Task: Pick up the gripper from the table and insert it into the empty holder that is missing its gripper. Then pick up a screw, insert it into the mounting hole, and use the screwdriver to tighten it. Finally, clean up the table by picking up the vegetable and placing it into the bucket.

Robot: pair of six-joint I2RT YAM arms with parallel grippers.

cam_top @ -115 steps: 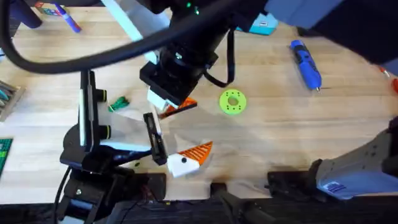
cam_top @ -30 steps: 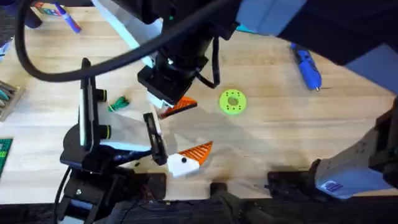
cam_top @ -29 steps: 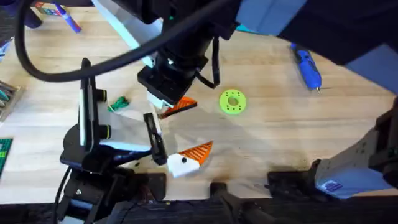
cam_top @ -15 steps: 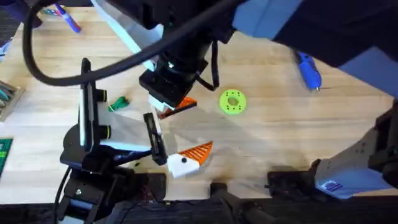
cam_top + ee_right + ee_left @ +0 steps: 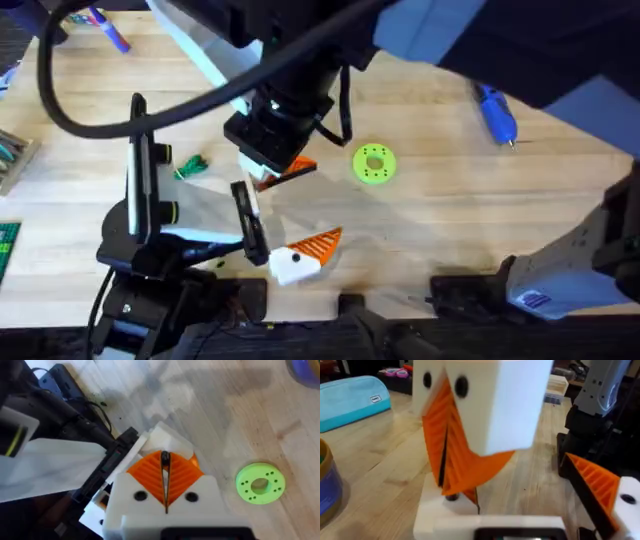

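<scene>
Orange ribbed pads of the right gripper [image 5: 165,477] sit pressed together, holding a small black screw, above the table [image 5: 420,230]. Left jaws are open and empty. Blue screwdriver [image 5: 495,110] lies far right; vegetable [image 5: 190,167] left.

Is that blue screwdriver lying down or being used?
Lying down, unused: the screwdriver rests flat on the table at the far right, apart from both arms.
</scene>
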